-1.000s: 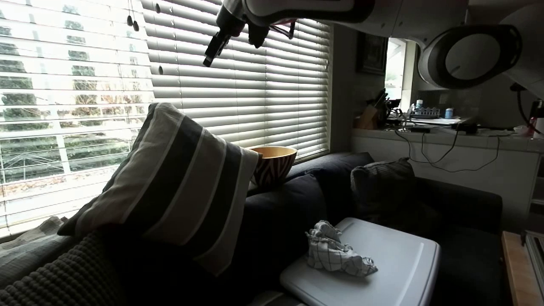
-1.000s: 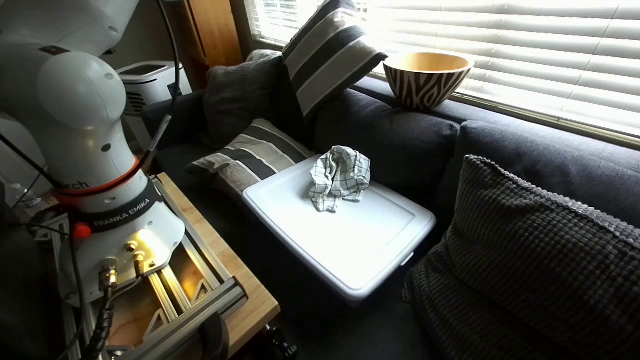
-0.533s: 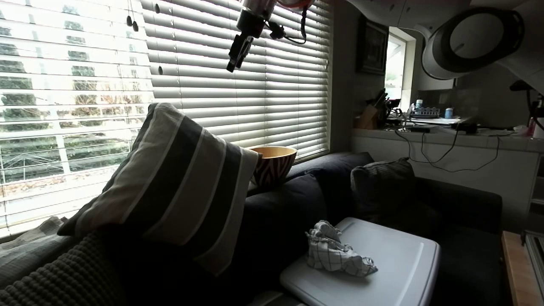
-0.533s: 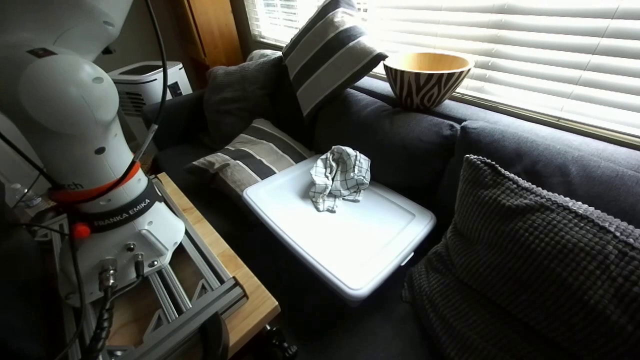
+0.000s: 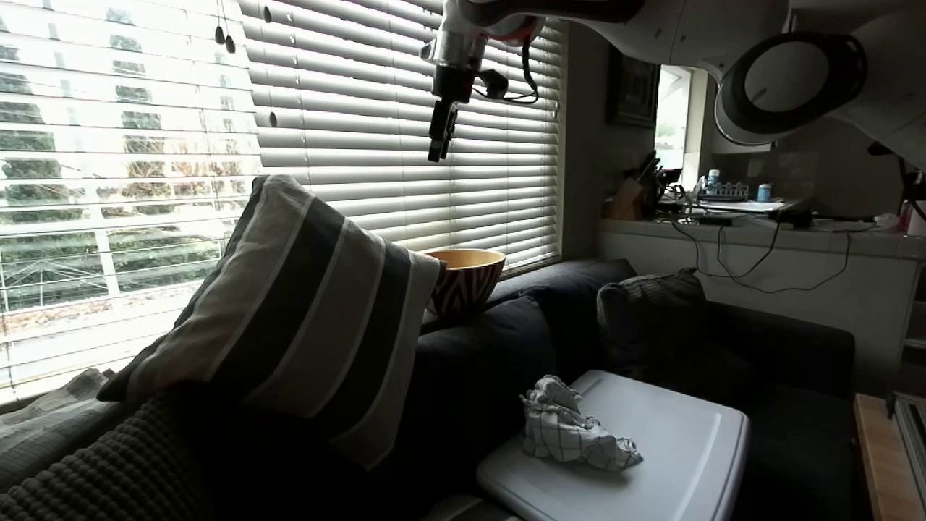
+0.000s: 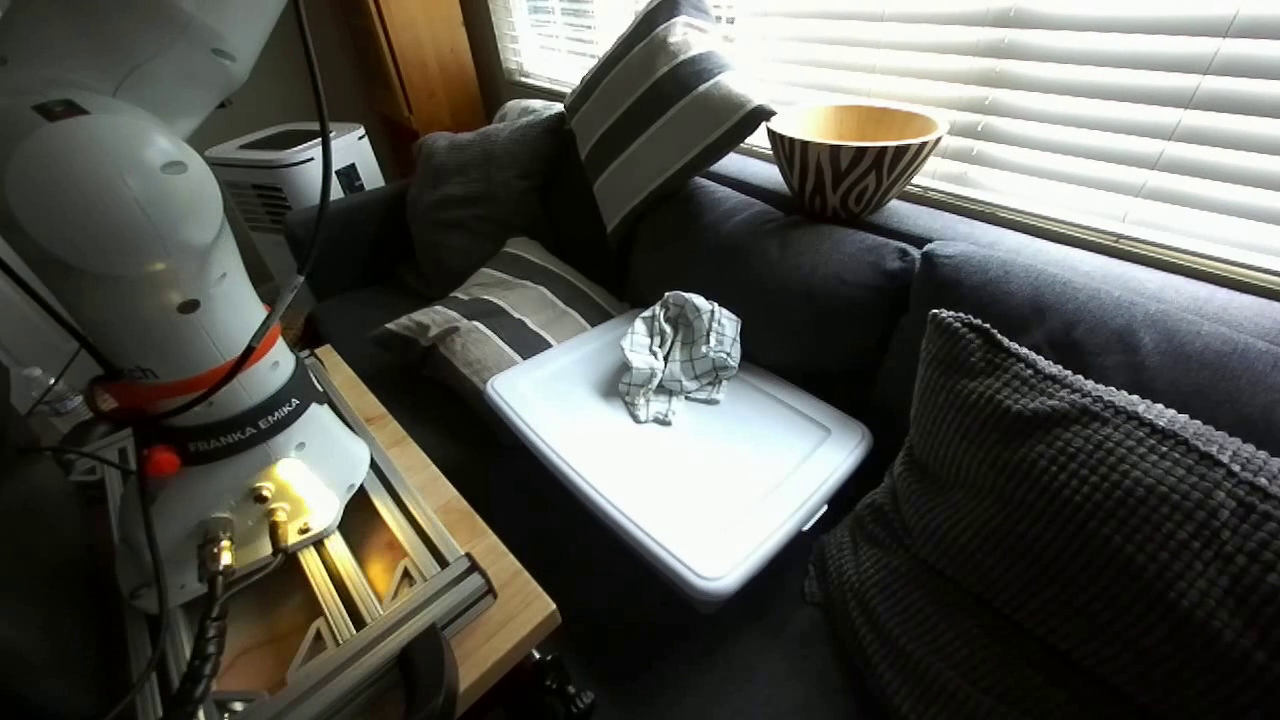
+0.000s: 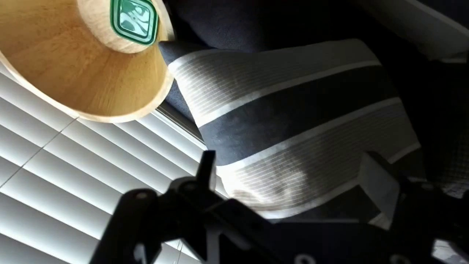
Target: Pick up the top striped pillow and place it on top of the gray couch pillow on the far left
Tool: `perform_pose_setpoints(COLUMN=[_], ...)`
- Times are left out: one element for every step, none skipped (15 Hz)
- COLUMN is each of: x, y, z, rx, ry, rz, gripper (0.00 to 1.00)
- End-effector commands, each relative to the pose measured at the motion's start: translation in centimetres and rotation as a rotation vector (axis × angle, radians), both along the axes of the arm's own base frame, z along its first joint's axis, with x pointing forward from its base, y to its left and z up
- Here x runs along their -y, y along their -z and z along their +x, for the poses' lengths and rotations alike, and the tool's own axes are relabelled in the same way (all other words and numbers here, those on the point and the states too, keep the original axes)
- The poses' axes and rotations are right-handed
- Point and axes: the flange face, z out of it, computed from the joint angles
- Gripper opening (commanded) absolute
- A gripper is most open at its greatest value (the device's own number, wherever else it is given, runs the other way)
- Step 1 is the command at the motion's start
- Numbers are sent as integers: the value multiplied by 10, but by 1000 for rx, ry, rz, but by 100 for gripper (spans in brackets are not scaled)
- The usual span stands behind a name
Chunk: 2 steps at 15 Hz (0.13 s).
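The top striped pillow leans tilted over the couch back against the window; it also shows in an exterior view and fills the middle of the wrist view. The gray couch pillow, ribbed and dark, stands at the couch's left end beside the striped pillow; part of it shows at the lower left in an exterior view. My gripper points down, above and apart from the striped pillow. In the wrist view its fingers are wide apart with nothing between them.
A zebra-patterned wooden bowl stands on the couch back beside the striped pillow. A white lidded bin bears a checked cloth. Another striped pillow lies on the seat. Another ribbed cushion stands at the right. Blinds run behind.
My gripper has moved to the right and down in an exterior view and has turned to point more straight down. The pillows, bowl, bin and cloth have not moved.
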Motion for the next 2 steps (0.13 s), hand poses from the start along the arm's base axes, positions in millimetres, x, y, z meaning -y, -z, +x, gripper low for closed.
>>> perform_pose_setpoints(x=[1,0], y=[0,0], z=[0,0], rx=[-1,0], ry=[1,-1], rz=[-3,-4], gripper=[100,100])
